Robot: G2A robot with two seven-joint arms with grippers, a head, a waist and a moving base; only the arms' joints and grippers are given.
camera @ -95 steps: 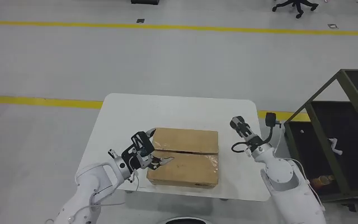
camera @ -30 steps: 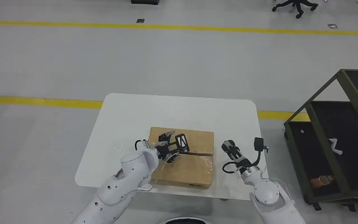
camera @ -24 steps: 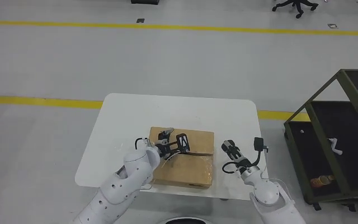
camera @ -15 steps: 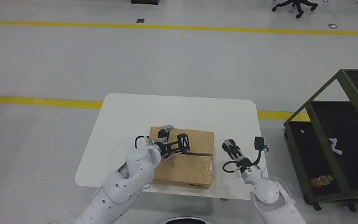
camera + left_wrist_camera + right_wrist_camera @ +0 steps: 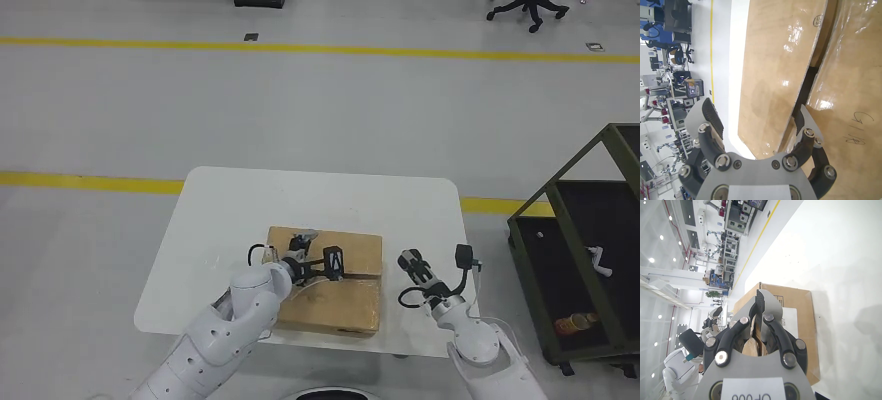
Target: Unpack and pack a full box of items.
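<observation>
White bench point(image 5: 220, 220), cardboard box point(image 5: 345, 300) barely cracked open. Left claw point(image 5: 753, 109) spread wide, one finger point(image 5: 806, 121) in seam point(image 5: 806, 81); right claw point(image 5: 759, 296) closed, seemingly empty. Unpacking hardly begun; packing all left.

Contents hidden beneath box flaps point(image 5: 772, 66)

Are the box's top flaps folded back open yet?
No: in the left wrist view the box has both flaps lying nearly flat, just a narrow dark gap between them.
</observation>
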